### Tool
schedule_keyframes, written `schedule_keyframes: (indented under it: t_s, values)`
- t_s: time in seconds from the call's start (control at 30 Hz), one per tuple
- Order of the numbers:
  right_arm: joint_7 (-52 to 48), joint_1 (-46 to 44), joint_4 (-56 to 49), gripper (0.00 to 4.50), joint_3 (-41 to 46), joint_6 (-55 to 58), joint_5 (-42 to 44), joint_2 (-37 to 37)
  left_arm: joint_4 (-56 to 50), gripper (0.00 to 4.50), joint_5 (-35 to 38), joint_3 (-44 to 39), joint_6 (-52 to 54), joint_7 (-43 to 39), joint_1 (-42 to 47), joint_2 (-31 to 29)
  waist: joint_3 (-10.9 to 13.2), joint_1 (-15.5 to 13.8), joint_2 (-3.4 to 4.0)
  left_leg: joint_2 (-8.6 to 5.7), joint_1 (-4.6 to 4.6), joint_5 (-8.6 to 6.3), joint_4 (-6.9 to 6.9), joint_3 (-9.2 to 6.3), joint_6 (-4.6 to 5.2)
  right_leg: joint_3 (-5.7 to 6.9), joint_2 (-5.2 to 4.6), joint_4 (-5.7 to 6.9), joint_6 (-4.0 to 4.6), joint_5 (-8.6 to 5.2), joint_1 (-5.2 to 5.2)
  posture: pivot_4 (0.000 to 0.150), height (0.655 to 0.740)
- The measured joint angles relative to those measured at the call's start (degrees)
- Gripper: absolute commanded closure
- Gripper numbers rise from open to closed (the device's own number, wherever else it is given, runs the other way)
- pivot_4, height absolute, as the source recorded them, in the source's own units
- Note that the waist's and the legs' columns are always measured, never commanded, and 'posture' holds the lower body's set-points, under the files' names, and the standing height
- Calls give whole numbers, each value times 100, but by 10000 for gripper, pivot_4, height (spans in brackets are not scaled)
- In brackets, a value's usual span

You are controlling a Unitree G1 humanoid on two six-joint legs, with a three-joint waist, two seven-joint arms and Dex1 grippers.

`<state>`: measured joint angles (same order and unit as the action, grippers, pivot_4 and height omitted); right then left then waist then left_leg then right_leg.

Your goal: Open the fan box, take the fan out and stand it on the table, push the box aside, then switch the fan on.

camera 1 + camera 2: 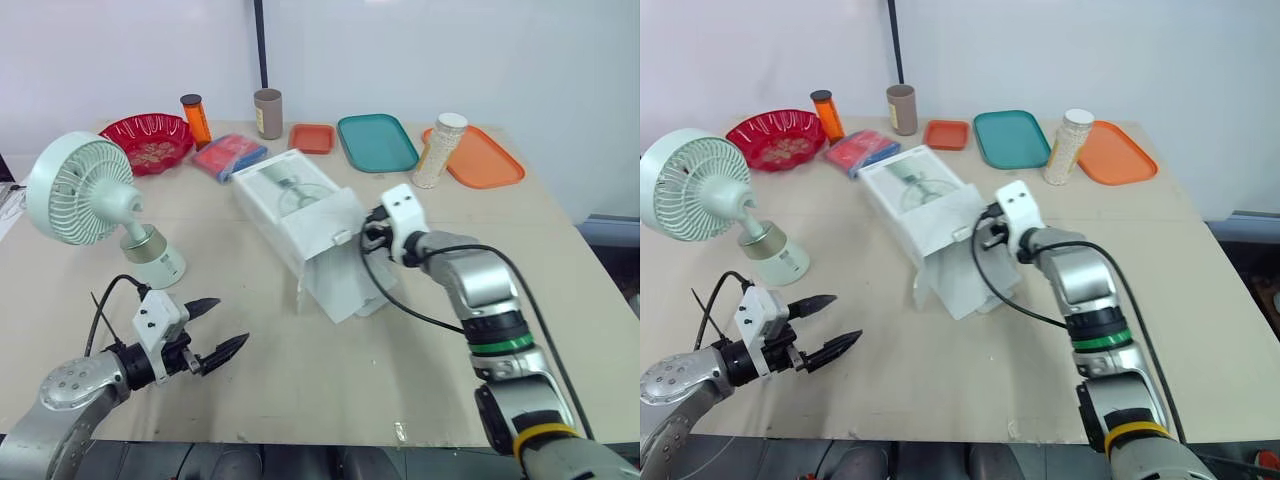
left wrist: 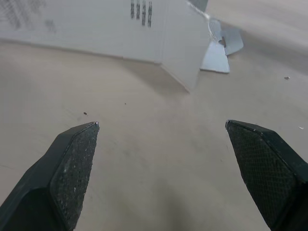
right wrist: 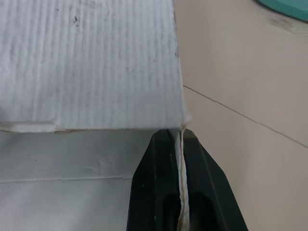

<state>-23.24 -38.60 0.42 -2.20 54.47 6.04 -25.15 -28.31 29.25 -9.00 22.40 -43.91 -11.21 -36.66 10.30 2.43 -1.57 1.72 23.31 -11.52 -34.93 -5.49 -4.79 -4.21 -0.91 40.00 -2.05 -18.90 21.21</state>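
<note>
The pale green fan [image 1: 85, 195] stands upright on the table's left side, out of its box. Across the table's middle lies the white fan box [image 1: 295, 205] on its side, its open flaps toward the near edge. My right gripper [image 1: 372, 235] is at the box's right near corner, shut on the thin edge of a cardboard flap [image 3: 181, 159], which runs between the two fingers in the right wrist view. My left gripper [image 1: 230, 322] hovers low over bare table near the front left, open, its fingertips [image 2: 77, 144] far apart and holding nothing, pointing toward the box [image 2: 159, 33].
Along the far edge stand a red bowl [image 1: 147, 140], an orange bottle [image 1: 196, 120], a brown cup [image 1: 268, 112], a small orange tray [image 1: 311, 137], a teal tray [image 1: 377, 141], a white-lidded jar [image 1: 438, 150] and an orange tray [image 1: 480, 155]. A red and blue packet [image 1: 229, 156] lies behind the box.
</note>
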Motion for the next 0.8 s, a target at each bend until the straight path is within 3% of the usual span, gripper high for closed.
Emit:
schedule_keyframes:
  t_s: [0.43,0.8]
  values:
    - [424,1633,-2164,44586,1765,1902,99,-606,936,0,-61,323,-135,-543,1098,-52,-2,8,3,-5,-3,0,2,0,0,-2,1,2,-3,-2,-3,1500,7400]
    - [778,2209,-2479,44586,3004,2407,41,-833,2050,0,-364,693,-650,-1153,1835,12,-3,32,9,-4,-6,0,4,4,1,-7,4,2,-3,-2,-3,1500,7400]
